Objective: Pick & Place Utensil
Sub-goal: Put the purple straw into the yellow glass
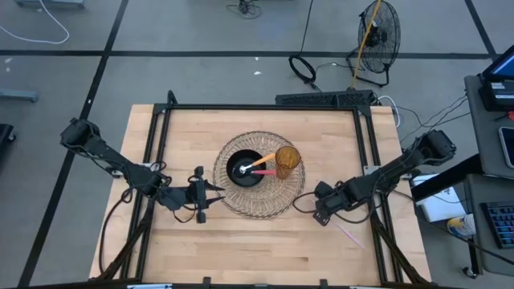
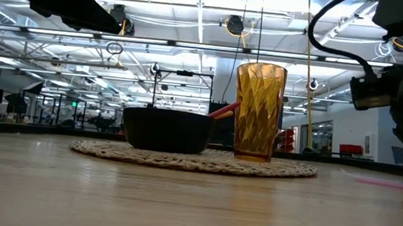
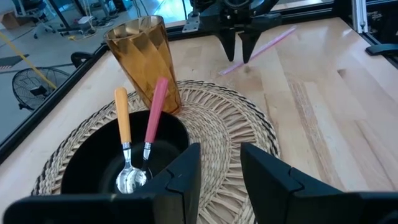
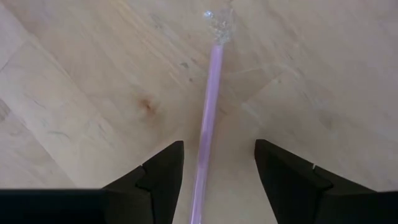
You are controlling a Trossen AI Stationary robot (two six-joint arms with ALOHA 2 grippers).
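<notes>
Utensil work here centres on the pink-handled utensil [image 1: 348, 234] lying flat on the counter [image 1: 265, 249], well apart from the woven mat [image 1: 261, 205], on the right arm's side. From above we see the right pincer [image 1: 321, 215] poised over the utensil, close to the utensil's near end. The left pincer [image 1: 202, 195] waits just beside the mat's opposite edge. On the mat sit a black bowl [image 1: 244, 170], already carrying an orange-handled spoon [image 1: 267, 161] and a red-handled spoon [image 1: 262, 171], and an amber tumbler [image 1: 288, 162] a little apart from the bowl's side.

From counter height, we see the bowl and tumbler upright on the mat; the pink utensil shows only as a faint streak beyond the mat.

The left wrist view looks across the bowl and tumbler. Its own fingers stand partly apart with nothing between them, and the right pincer hangs beyond the mat over the pink handle.

The right wrist view shows the fingers [image 4: 286, 180] partly spread, straddling the pink handle, whose clear spoon end lies farther out. Nothing is gripped yet.

We judge the risk to be the thin handle lying flush with the wood: closing too high would slip over it, and closing far from its middle may let it pivot and swing against the tumbler on the way to the bowl.
</notes>
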